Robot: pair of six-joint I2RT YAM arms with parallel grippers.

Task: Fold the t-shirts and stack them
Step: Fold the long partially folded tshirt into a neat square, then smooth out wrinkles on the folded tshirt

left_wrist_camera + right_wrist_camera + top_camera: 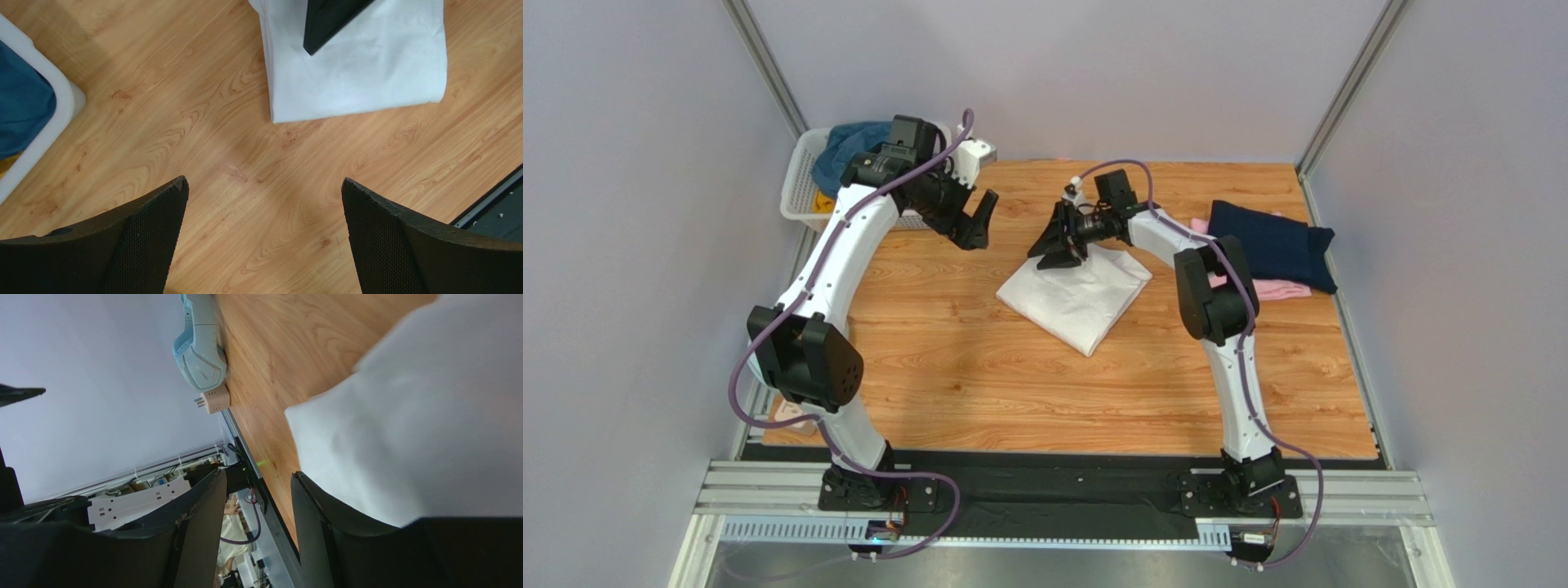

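from above, the right gripper point(1059, 249) covers the far corner of the folded white shirt point(1078, 298), which lies in the middle of the table point(940, 368); its dark fingers are hard to read here. the left gripper point(977, 228) hangs beside the basket point(800, 184), fingers apart and empty. five shirts show: the white shirt, a navy shirt point(1271, 243) on a pink shirt point(1274, 290) at the right edge, and a blue shirt point(844, 143) and a mostly hidden yellow shirt point(821, 203) in the basket. the left wrist view has two fingers point(147, 239) wide apart over bare wood, with the white shirt cut off at the top. the right wrist view has two fingers point(202, 533) parted with nothing between them, the white shirt blurred beside one, and one pair of headphones point(199, 349) cut off at the top.
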